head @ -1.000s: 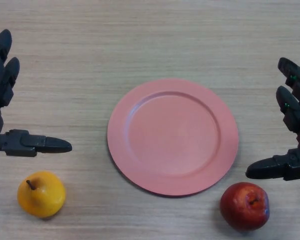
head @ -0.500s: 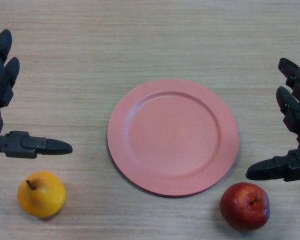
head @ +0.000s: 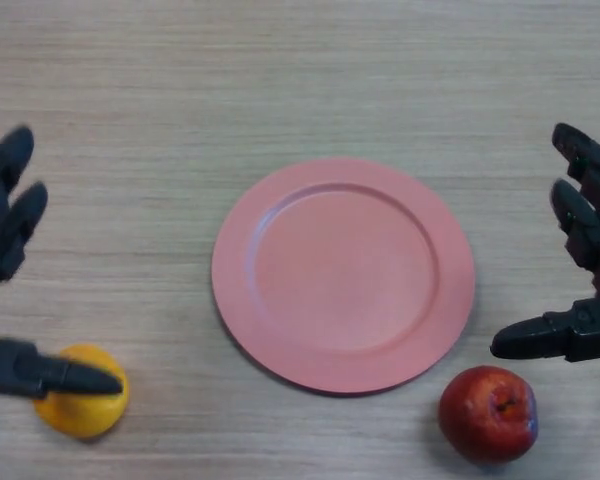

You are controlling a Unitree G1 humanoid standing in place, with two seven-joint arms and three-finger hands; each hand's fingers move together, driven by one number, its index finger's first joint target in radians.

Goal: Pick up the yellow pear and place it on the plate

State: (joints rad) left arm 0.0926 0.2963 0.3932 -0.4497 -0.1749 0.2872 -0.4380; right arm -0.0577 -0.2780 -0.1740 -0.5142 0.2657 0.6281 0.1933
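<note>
The yellow pear (head: 80,405) lies on the table at the near left. My left hand (head: 5,230) is open at the left edge, fingers straight; its thumb (head: 50,371) reaches across the top of the pear and hides part of it. The pink plate (head: 280,330) sits empty in the middle of the table. My right hand (head: 585,250) is open at the right edge, idle, with its thumb just above the red apple.
A red apple (head: 488,412) lies at the near right, close to the plate's rim. The wooden table (head: 300,80) stretches out behind the plate.
My left hand has dropped toward the near edge; its thumb now lies over the pear instead of above it. The right hand, plate and apple have hardly moved.
</note>
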